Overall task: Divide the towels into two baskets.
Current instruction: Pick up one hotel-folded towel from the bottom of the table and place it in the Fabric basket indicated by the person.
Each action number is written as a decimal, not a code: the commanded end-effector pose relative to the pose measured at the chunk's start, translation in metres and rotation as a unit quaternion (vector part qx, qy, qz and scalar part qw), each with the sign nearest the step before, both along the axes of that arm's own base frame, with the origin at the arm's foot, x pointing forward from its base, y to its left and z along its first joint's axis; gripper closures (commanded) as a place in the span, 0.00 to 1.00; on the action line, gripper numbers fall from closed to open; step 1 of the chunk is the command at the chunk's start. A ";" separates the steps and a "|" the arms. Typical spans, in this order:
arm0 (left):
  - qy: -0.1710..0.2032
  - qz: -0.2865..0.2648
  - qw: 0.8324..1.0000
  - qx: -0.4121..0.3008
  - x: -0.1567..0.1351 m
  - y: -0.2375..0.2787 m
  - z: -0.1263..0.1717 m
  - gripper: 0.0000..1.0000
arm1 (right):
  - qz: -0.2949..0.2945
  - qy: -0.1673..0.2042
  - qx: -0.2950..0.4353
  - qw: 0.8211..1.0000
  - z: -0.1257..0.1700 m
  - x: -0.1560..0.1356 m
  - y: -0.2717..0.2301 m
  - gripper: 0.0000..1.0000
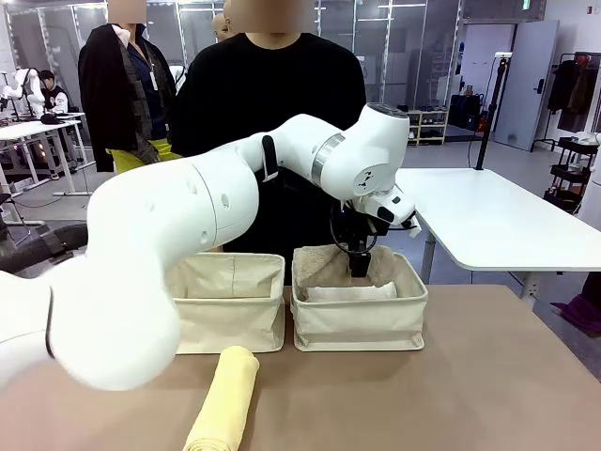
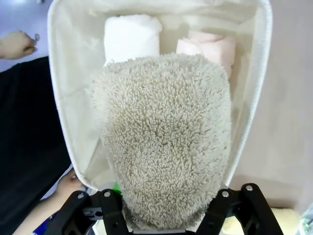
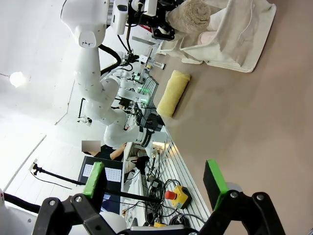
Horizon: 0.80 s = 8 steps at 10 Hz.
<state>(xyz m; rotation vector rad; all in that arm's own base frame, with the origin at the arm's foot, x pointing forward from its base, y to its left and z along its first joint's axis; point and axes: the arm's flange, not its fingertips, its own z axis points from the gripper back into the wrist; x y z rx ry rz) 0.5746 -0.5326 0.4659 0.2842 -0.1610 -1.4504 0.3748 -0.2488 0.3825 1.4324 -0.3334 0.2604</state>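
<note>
Evidently at drop-off: shaggy tan towel over white towel and pink towel in the right-of-centre basket, left claw astride it, clamped or slack, cannot tell, right claw spread wide; next, release, lift clear, fetch the yellow towel lying lower-centre on the desk.

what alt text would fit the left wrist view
A shaggy tan-beige rolled terry towel sits between the fingers of the left claw, in the opening of a cream canvas basket that holds a white rolled towel and a pinkish cream one.
</note>
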 end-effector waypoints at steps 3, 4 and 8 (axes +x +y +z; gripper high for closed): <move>0.041 -0.022 0.999 -0.012 0.031 -0.034 0.019 0.00 | -0.002 -0.003 0.001 1.000 0.003 -0.002 0.002 0.00; 0.044 -0.025 0.999 -0.017 0.029 -0.035 0.021 0.00 | -0.002 -0.003 0.001 1.000 0.003 -0.002 0.002 0.00; 0.033 -0.020 0.999 -0.014 0.020 -0.034 0.027 0.00 | -0.002 -0.003 0.001 1.000 0.003 -0.002 0.002 0.00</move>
